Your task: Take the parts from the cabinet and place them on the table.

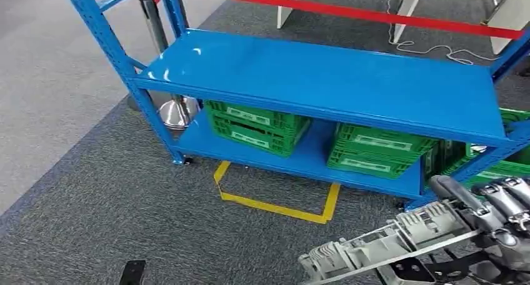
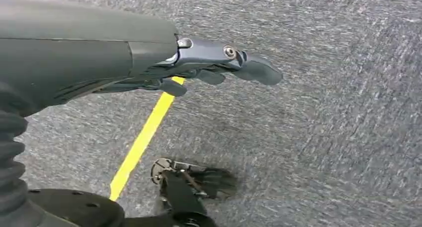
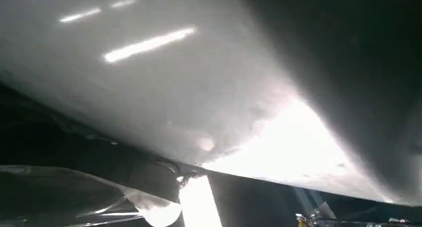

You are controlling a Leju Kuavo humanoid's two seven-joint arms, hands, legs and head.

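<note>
- Blue cabinet (image 1: pixel 325 79) — an open metal rack with two shelves, standing on grey carpet (image 1: pixel 125 204). Top shelf is a bare glossy surface; a red rail (image 1: pixel 350 11) runs behind it.
- Lower shelf carries green crates: a stack of two on the left (image 1: pixel 256 125), a stack of two in the middle (image 1: pixel 378 150), and a third (image 1: pixel 506 166) partly seen at the right end past the upright. What the crates hold cannot be made out.
- Yellow tape outline (image 1: pixel 275 200) on the carpet just in front of the lower shelf, between the left and middle crates.
- Chrome stanchion post (image 1: pixel 164 60) with a domed base stands behind the cabinet's left upright. White cable (image 1: pixel 437 50) lies on the floor beyond the rack.
- Right hand (image 1: pixel 500 213) — at the lower right of the head view, near the right end of the lower shelf, fingers curled around a pale grey ribbed part (image 1: pixel 387 241) that runs down and left from the hand, out in front of the cabinet and over the carpet.
- Right wrist view: close, blurred pale surface with glare; nothing further readable.
- Left hand (image 2: pixel 219 70) — in the left wrist view it hangs over the carpet above a yellow tape line (image 2: pixel 144 137), fingers loosely extended and apart, nothing in them, well apart from the part.
</note>
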